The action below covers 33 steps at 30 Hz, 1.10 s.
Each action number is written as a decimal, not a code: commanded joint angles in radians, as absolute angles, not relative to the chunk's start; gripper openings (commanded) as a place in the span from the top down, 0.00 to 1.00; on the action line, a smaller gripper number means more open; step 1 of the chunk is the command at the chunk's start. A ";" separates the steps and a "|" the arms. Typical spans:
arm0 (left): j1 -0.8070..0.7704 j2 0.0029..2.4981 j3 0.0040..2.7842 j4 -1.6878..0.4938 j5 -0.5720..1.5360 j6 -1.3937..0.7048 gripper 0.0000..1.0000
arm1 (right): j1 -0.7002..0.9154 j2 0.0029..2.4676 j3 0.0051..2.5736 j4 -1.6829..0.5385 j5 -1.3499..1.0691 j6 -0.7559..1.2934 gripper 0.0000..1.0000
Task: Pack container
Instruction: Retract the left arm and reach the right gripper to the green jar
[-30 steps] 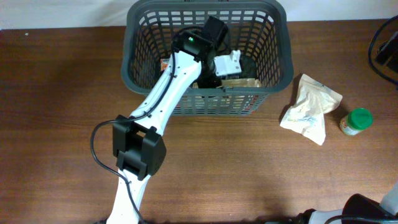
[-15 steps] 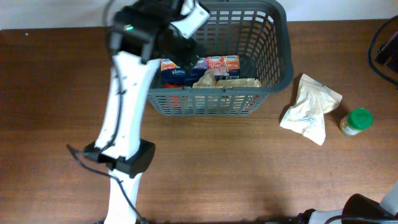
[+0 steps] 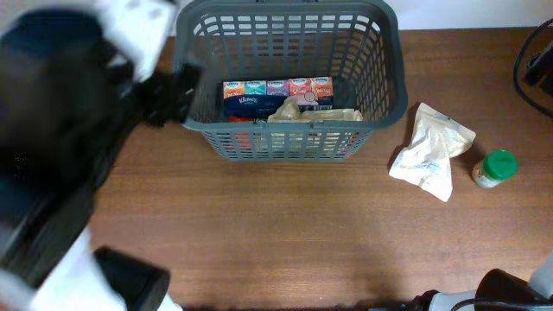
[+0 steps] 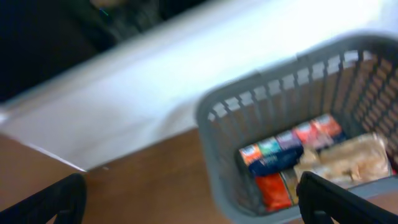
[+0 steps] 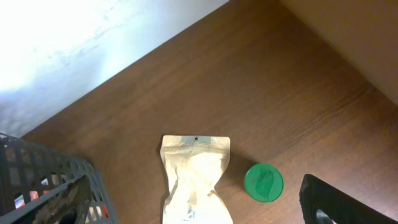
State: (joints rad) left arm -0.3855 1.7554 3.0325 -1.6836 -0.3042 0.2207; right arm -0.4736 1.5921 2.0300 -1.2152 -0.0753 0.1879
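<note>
The container (image 3: 285,143) sits by the back edge of the tabletop with boxes (image 3: 276,90) inside, and the left gripper (image 4: 189,190) and right gripper (image 5: 324,200) are wide open and empty, so the next job is probably grabbing the paper bag (image 3: 430,152) near the right edge.

Apparently "Kleenex" on the blue tissue pack (image 3: 245,102) inside the container (image 3: 285,145); elsewhere nothing legible.

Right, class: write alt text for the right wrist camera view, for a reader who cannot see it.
A tan paper pouch lies flat on a brown wooden table, with a green-lidded jar beside it, not touching. A corner of the dark grey slotted basket shows at the lower left.
</note>
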 commanded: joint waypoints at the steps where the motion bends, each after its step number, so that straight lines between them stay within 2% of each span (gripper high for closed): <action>1: -0.382 1.665 3.028 -1.687 -0.422 0.171 0.01 | -0.478 1.599 2.037 -1.199 -0.067 0.196 0.01; 6: -0.382 1.534 2.939 -1.687 -0.532 0.139 0.01 | -0.480 1.649 2.005 -1.211 -0.025 0.205 0.01; 10: -0.382 1.416 2.813 -1.687 -0.605 0.139 0.01 | -0.480 1.744 1.968 -1.242 0.085 0.310 0.01; 16: -0.382 1.292 2.687 -1.687 -0.610 0.139 0.01 | -0.480 1.879 1.937 -1.242 0.083 0.308 0.01; 26: -0.382 1.207 2.664 -1.687 -0.609 0.139 0.01 | -0.480 1.998 1.918 -1.283 0.093 0.308 0.01; 33: -0.382 1.202 2.664 -1.687 -0.610 0.139 0.01 | -0.525 2.018 1.804 -1.230 0.134 0.268 0.01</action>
State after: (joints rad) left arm -0.3855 1.1995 2.6690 -1.6871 -0.5957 0.1555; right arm -0.4889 1.9965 1.8694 -1.2533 0.0978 0.2855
